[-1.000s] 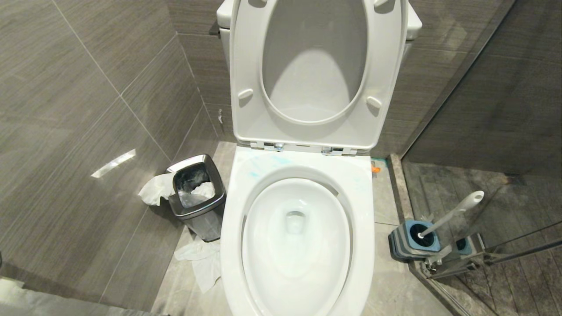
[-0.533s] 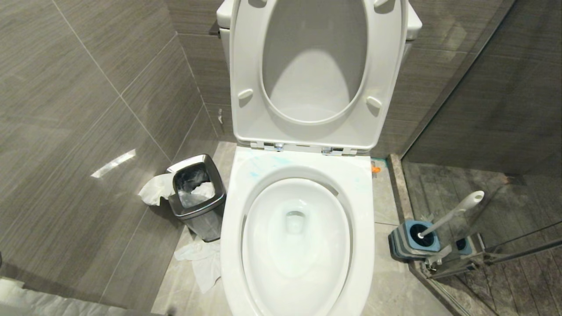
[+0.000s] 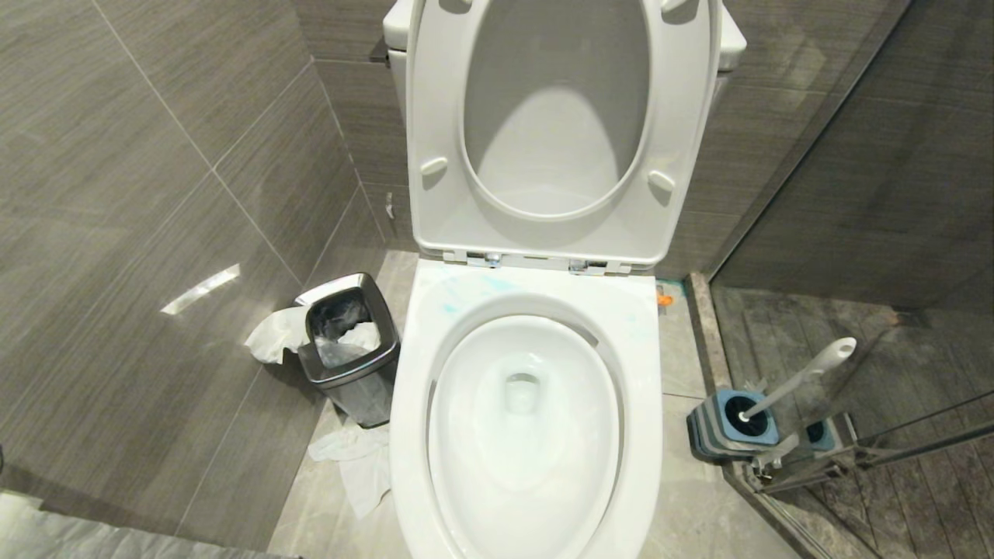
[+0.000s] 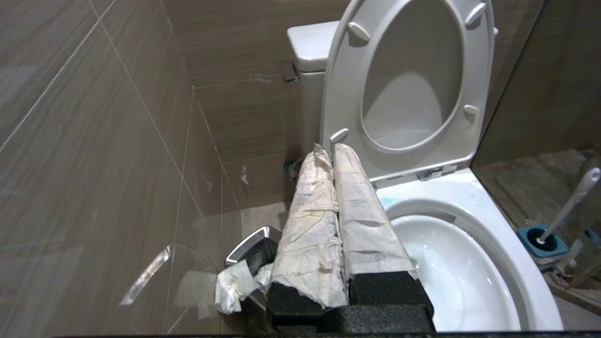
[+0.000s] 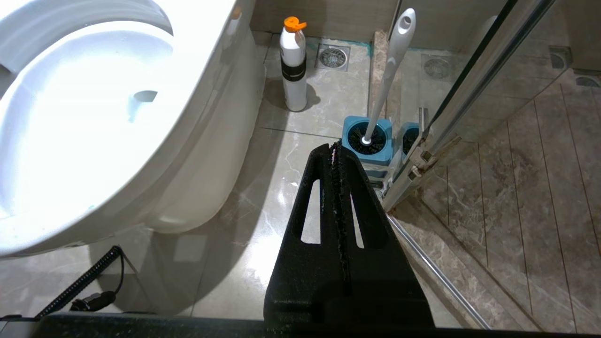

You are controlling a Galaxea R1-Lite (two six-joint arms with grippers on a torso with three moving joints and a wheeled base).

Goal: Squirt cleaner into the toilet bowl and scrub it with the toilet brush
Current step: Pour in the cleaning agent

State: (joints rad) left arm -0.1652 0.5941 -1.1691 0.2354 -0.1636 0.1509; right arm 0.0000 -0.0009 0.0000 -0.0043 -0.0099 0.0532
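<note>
Toilet brush point(image 3: 800, 378) stands tilted beside open toilet bowl point(image 3: 644, 373).

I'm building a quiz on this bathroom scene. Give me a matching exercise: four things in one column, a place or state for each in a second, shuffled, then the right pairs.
Things:
1. toilet brush
2. seat and lid
3. steel bin
4. white bottle with orange cap

Places or states:
A. raised upright against the tank
B. standing on the floor beside the toilet base
C. resting in its blue holder by the glass door
D. on the floor by the tiled wall, crumpled paper around it

Pairs: 1-C, 2-A, 3-D, 4-B
</note>
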